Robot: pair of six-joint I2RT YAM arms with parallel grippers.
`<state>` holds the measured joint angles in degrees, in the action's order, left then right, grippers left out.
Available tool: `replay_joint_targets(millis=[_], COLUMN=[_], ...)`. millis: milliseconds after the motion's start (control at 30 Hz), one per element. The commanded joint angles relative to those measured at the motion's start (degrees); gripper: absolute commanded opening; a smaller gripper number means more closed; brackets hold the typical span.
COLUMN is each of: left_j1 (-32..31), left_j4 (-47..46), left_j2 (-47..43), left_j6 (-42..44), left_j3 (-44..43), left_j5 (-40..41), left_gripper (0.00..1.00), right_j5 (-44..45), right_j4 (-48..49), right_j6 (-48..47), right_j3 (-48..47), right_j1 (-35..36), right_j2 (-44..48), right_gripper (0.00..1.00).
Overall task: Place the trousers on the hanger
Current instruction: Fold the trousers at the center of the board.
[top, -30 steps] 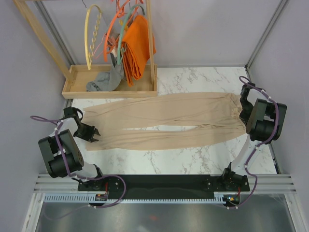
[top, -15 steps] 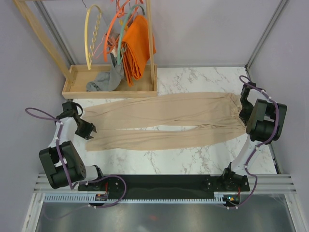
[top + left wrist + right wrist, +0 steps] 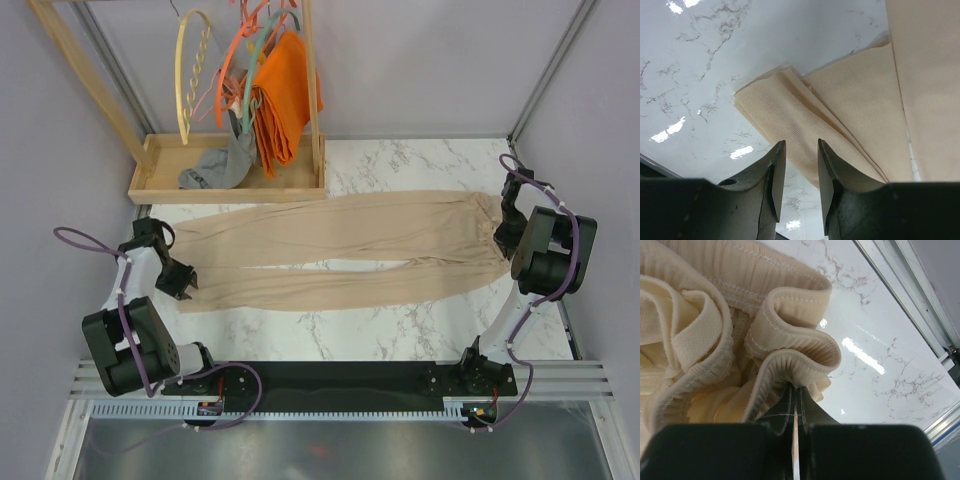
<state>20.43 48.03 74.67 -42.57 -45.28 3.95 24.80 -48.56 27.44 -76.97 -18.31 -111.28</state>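
The beige trousers (image 3: 340, 250) lie flat across the marble table, waist at the right, leg ends at the left. My right gripper (image 3: 503, 232) is shut on the bunched waistband (image 3: 790, 350). My left gripper (image 3: 183, 285) is open, its jaws a small gap apart, just above the hem of the near leg (image 3: 785, 115) and touching nothing. The pale yellow hanger (image 3: 190, 75) with the twisted bar hangs on the wooden rack at the back left.
A wooden rack (image 3: 100, 95) with a tray base (image 3: 230, 185) stands at the back left, holding orange hangers, a teal hanger, an orange cloth (image 3: 285, 100) and a grey garment (image 3: 215, 168). The table's right edge rail (image 3: 912, 295) runs close to my right gripper.
My left gripper has turned a little and shifted slightly left and toward the front, and now sits a little higher over the hem, open as wide as before. The right arm and the trousers have hardly moved.
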Motion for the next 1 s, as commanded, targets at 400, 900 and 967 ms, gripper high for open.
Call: replay_joint_targets(millis=[400, 900, 967], left_j1=[-0.04, -0.12, -0.12], left_j4=[-3.56, -1.89, -0.14], left_j2=[5.74, 3.90, 2.94], left_j6=[-0.94, -0.50, -0.76], left_j3=[3.00, 1.16, 0.02], left_j5=[1.85, 3.35, 4.13], left_gripper=[0.36, 0.02, 0.02], right_j5=[-2.82, -1.16, -0.36], right_j4=[0.30, 0.13, 0.04], right_j6=[1.21, 0.86, 0.68], right_j3=[-2.13, -2.13, -2.22], right_j1=[-1.03, -0.94, -0.94], right_j2=[0.81, 0.98, 0.81], right_gripper=[0.00, 0.00, 0.00])
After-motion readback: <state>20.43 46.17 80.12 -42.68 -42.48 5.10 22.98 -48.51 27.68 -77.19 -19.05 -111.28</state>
